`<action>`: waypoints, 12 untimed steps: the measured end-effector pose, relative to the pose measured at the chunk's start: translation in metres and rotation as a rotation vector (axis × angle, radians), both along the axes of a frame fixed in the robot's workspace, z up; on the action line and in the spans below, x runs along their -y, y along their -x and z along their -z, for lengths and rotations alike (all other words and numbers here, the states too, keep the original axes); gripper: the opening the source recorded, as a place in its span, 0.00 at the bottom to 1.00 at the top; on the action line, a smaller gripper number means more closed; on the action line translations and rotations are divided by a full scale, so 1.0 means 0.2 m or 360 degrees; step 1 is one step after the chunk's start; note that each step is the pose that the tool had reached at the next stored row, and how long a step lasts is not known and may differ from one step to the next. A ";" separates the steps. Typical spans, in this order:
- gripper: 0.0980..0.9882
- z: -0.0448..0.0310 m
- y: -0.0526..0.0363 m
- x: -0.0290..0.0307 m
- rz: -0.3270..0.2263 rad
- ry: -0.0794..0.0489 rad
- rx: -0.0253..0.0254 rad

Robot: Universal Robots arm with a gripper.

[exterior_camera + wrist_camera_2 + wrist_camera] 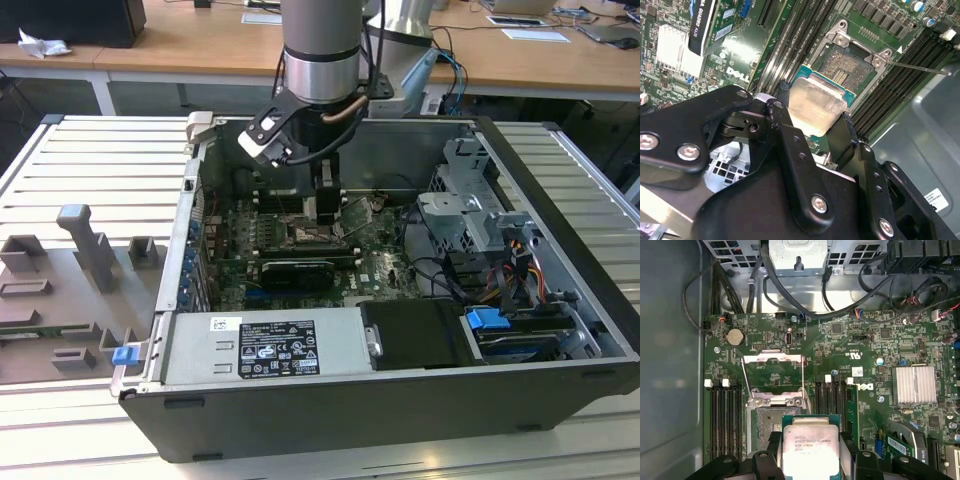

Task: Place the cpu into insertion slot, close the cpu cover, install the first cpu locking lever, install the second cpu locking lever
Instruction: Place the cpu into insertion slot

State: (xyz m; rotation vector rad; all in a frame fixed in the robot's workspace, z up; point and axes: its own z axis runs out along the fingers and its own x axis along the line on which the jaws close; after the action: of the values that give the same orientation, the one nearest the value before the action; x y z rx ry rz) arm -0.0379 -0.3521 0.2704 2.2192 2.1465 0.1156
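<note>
Slatted metal table (80, 160), open computer case (560, 235) on it. I see the gripper (812, 117) pinching the cpu (815, 105) near the insertion slot (850, 65), not seated; cpu cover (772, 358) open.

The cpu (816, 107) — dull metal top; insertion slot (847, 67) — shiny metal rim.

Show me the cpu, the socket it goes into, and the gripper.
the cpu (816, 102), second wrist view, middle of its silvery top.
the insertion slot (846, 69), second wrist view, its dark contact field.
the gripper (812, 120), second wrist view, midway between the fingertips clamping the cpu.
</note>
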 end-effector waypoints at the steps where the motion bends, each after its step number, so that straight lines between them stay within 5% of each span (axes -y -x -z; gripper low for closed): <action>1: 0.50 0.003 0.000 0.000 0.0000 0.0000 -0.00002; 12: 0.50 0.044 0.004 0.000 0.0000 0.0000 -0.00001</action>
State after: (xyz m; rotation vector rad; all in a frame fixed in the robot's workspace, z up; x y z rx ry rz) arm -0.0387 -0.3521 0.2615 2.2195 2.1462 0.1155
